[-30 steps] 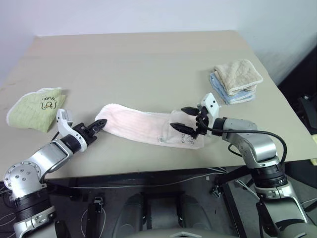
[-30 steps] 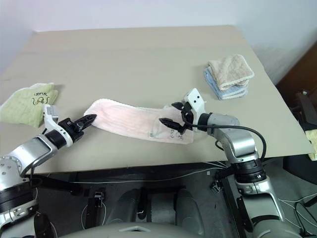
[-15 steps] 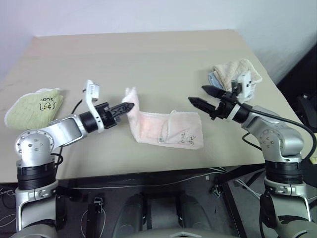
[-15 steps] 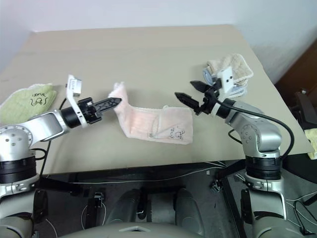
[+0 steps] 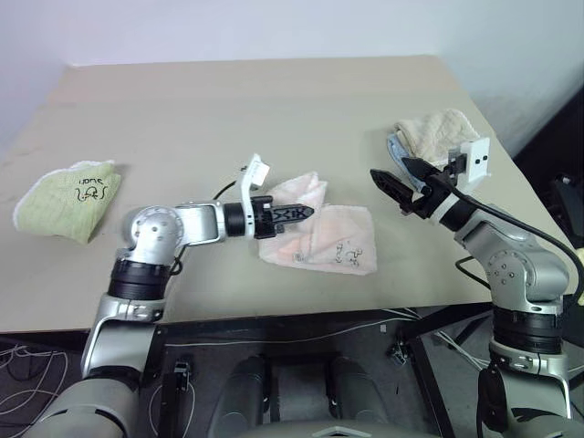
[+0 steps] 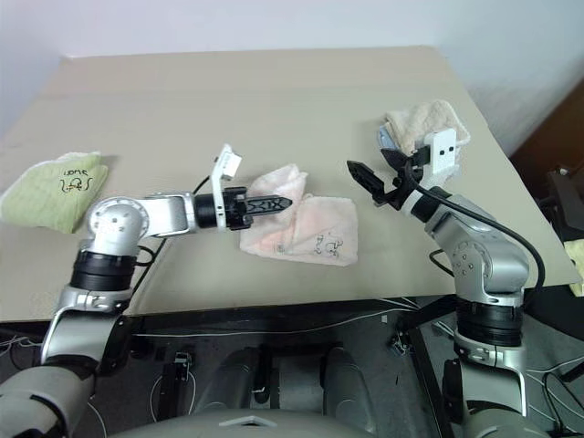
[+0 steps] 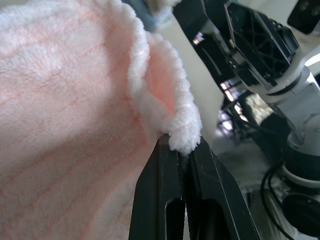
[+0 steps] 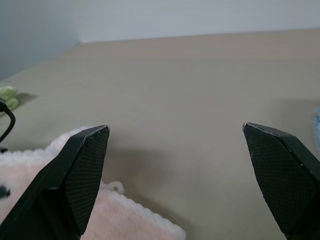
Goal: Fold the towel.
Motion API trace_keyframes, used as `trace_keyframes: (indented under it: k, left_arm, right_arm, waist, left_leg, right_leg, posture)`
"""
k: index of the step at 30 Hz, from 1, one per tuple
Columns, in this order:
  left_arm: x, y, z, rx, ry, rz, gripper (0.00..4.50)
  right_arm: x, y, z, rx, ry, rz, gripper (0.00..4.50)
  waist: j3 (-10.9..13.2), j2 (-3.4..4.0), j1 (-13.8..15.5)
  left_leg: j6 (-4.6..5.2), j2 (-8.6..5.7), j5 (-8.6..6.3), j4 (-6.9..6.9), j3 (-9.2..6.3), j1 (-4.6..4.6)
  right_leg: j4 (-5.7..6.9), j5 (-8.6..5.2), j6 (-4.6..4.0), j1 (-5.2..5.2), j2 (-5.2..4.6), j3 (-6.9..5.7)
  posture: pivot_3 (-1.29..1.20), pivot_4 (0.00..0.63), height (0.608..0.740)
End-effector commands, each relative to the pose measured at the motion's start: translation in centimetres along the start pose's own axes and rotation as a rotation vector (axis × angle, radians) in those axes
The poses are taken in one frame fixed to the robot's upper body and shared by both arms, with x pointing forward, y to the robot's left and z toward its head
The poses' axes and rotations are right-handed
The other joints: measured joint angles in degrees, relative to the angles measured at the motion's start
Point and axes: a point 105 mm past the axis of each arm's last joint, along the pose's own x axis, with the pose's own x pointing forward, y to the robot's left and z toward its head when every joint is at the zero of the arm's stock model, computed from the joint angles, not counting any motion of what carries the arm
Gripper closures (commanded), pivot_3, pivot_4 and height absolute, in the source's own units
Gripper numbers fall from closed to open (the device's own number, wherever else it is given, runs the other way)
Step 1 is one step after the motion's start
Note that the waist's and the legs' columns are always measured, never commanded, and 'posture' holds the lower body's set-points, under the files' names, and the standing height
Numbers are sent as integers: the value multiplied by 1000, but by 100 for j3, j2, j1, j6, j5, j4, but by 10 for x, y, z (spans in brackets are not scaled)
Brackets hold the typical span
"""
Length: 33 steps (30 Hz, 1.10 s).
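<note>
towel edge in left end effector

The towel is fluffy pink terry cloth with a thick looped white trim. The right gripper has matt black fingers with fine cross-hatched pads, probably rubber. Beneath the towel, the surface looks smooth, matt beige

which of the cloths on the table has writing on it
The light green cloth near the table's left edge: it has dark handwriting on top. The pink towel also bears dark writing by a small motif, and the beige cloth stacked on the blue one looks plain.
</note>
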Motion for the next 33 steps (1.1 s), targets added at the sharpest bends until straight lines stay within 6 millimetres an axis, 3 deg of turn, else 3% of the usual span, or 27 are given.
trace_keyframes:
  k: [1, 8, 19, 23, 27, 33]
  left_arm:
    - [13, -23, 1, 114, 57, -89, 4487]
    - [32, -38, 1, 152, 99, -163, 4487]
    - [53, -32, -2, 174, 124, -144, 4487]
    - [51, -37, 11, 190, 64, -180, 3475]
    - [41, -38, 14, 249, 78, -182, 2090]
    - [10, -44, 46, 376, -37, -206, 106]
  right_arm:
    - [-7, 4, 11, -22, -63, -16, 0]
    - [-13, 0, 10, -30, -54, -66, 0]
    - [-22, -4, 2, -39, -25, -128, 0]
    - [-22, -7, 2, -47, -25, -141, 0]
    - [-20, -9, 1, -40, -21, -142, 0]
    - [-18, -9, 1, 49, -29, -126, 0]
  waist:
    - [0, 1, -4]
    - [1, 1, -4]
    - [1, 1, -1]
    - [1, 1, 2]
    - [1, 2, -14]
    - [1, 2, -5]
  left_leg:
    - [0, 0, 0, 0, 0, 1]
    - [1, 5, 0, 22, -2, 1]
    - [6, 5, -3, 41, -4, 1]
    - [6, 5, -3, 44, -5, 1]
    - [6, 7, -3, 43, -5, 1]
    - [6, 8, -3, 44, -6, 1]
  right_leg:
    - [1, 0, 0, 0, 1, 0]
    - [10, -1, 1, 6, 5, 0]
    - [13, -1, 1, 16, 6, -2]
    - [15, -1, 2, 17, 5, -1]
    - [15, -1, 2, 16, 7, -1]
    - [17, -1, 1, 16, 7, -1]
  posture:
    - [0, 150, 740]
    - [0, 150, 740]
    - [0, 150, 740]
    - [0, 150, 740]
    - [0, 150, 740]
    - [0, 150, 740]
